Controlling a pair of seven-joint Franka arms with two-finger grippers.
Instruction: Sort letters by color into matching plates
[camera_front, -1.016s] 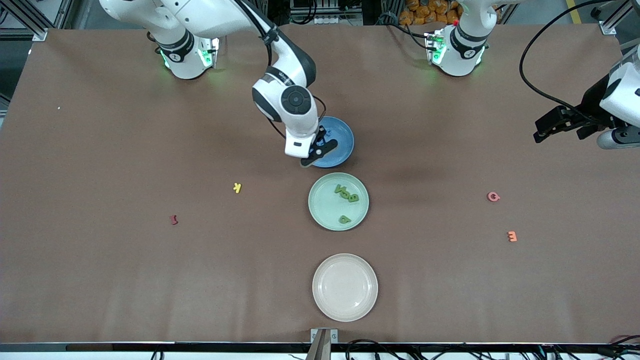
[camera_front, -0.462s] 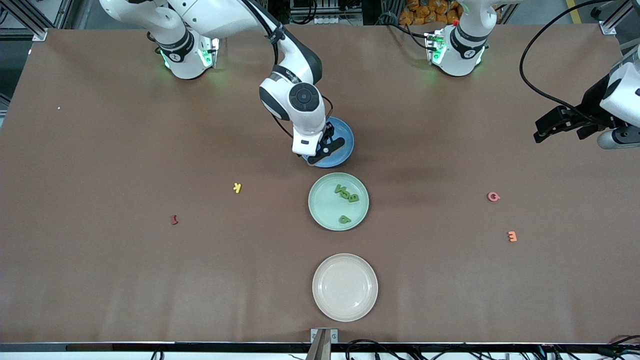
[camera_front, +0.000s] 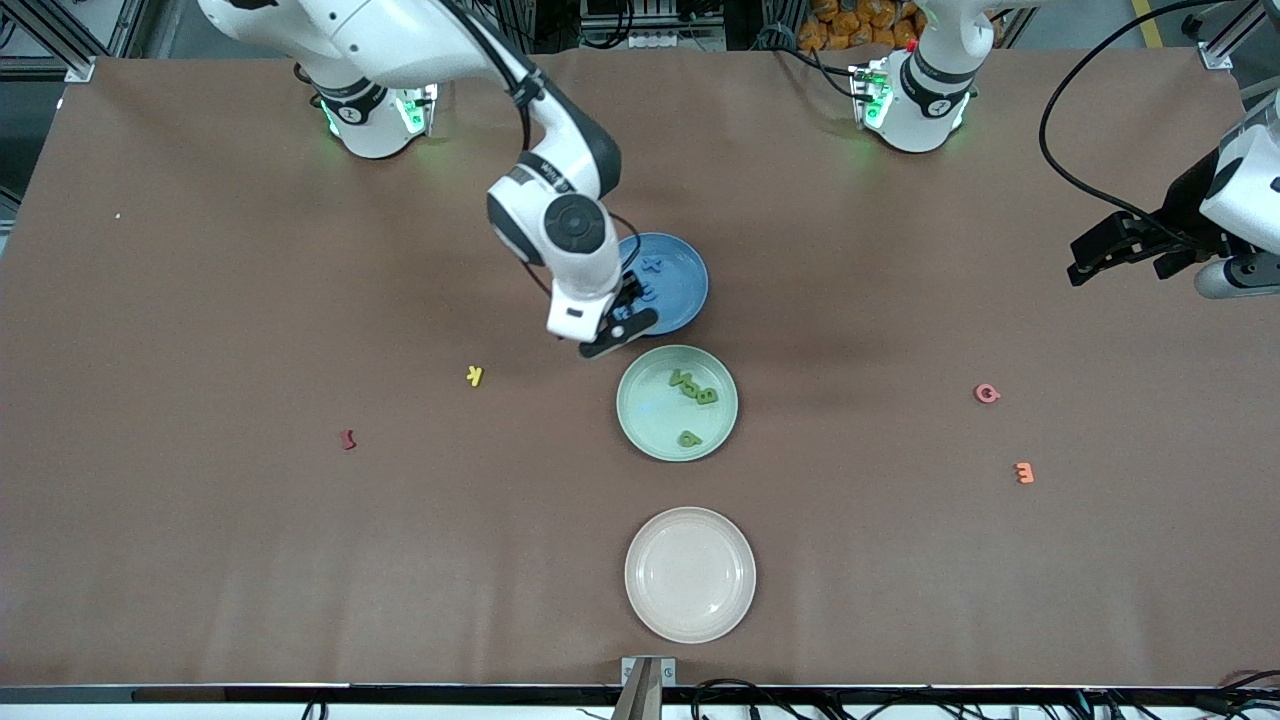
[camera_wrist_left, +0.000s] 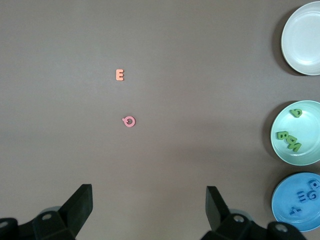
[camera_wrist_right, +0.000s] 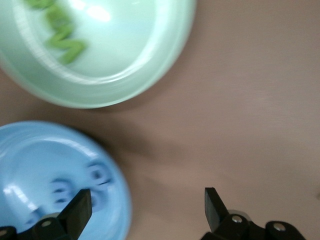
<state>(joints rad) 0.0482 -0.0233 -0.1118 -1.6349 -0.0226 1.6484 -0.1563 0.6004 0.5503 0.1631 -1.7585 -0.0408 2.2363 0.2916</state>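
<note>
Now hovering over the rim of the round medium blue matte plate (camera_front: 672, 282), on the edge nearest the pale mint green round plate (camera_front: 677, 403): right gripper (camera_front: 608, 330), fingers spread wide and grasping nothing. Lying in the blue plate: small flat blue letter pieces (camera_front: 650, 266), partly hidden by the wrist. Resting in the mint green plate, just nearer the front camera than the blue plate: flat green letter pieces (camera_front: 693, 388). Sitting nearer the camera again: pale cream-pink round plate (camera_front: 690, 574). Lying well apart from the green plate, toward the right arm's end: tiny yellow letter (camera_front: 475, 376) and dark red letter (camera_front: 347, 439); toward the left arm's end: pink letter (camera_front: 987, 394) and orange letter (camera_front: 1023, 472). Waiting high over that end of the brown table (camera_front: 200, 560): left gripper (camera_wrist_left: 149, 212), fingers released and parted.
</note>
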